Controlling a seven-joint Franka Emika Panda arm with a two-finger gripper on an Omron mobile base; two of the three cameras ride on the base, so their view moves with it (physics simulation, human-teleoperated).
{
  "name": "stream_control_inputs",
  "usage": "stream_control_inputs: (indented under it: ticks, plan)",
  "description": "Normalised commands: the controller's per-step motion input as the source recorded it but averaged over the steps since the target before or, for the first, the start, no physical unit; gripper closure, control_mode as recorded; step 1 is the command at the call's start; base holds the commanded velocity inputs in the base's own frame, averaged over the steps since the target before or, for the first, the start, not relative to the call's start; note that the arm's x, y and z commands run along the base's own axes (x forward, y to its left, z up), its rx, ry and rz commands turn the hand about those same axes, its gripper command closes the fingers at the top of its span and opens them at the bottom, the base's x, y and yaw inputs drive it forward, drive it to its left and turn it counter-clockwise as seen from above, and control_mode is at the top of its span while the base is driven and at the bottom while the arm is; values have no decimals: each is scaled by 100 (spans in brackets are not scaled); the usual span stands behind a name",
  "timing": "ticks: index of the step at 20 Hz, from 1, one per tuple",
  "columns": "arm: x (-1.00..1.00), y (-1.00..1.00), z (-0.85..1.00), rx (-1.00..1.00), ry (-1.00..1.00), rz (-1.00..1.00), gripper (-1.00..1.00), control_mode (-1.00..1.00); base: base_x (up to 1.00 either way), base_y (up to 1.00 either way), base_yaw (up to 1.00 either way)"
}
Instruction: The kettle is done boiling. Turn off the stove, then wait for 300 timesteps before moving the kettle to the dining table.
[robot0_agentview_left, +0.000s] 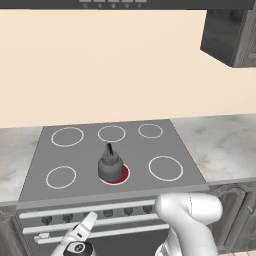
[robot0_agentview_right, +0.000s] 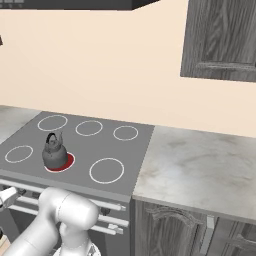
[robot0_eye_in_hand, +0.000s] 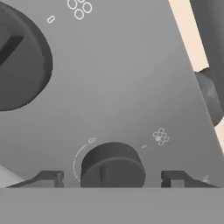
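- My end effector (robot0_eye_in_hand: 112, 178) stands wide open at the stove's front panel, a dark round control knob (robot0_eye_in_hand: 112, 166) between its fingertips (robot0_eye_in_hand: 47, 178); neither tip appears to touch it, and nothing is held.
- I judge the knob rigid and smooth; it is best pinched across its sides and turned.
- The flat grey stove (robot0_agentview_left: 85, 157) has one burner (robot0_agentview_left: 122, 175) glowing red, so it remains on.
- The small squat dark grey metal kettle (robot0_agentview_left: 110, 166) sits upright on that burner. I judge it stiff, fairly heavy and hot; take it by its thin black arched handle (robot0_agentview_left: 109, 148).
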Motion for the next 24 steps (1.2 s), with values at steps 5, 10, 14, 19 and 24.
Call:
stream_control_inputs:
  ticks: [5,10,14,19,24]
  plan:
    - [5,0,-3,1,0,0,100,-100,0,0,0]
    - [0,-7,0,14,-1,0,100,-100,0,0,0]
    - [0,-9,-13,24,0,0,100,-100,0,0,0]
    - [-2,-10,-15,29,-4,0,100,-100,0,0,0]
    - [-7,-8,-13,34,-5,0,100,-100,0,0,0]
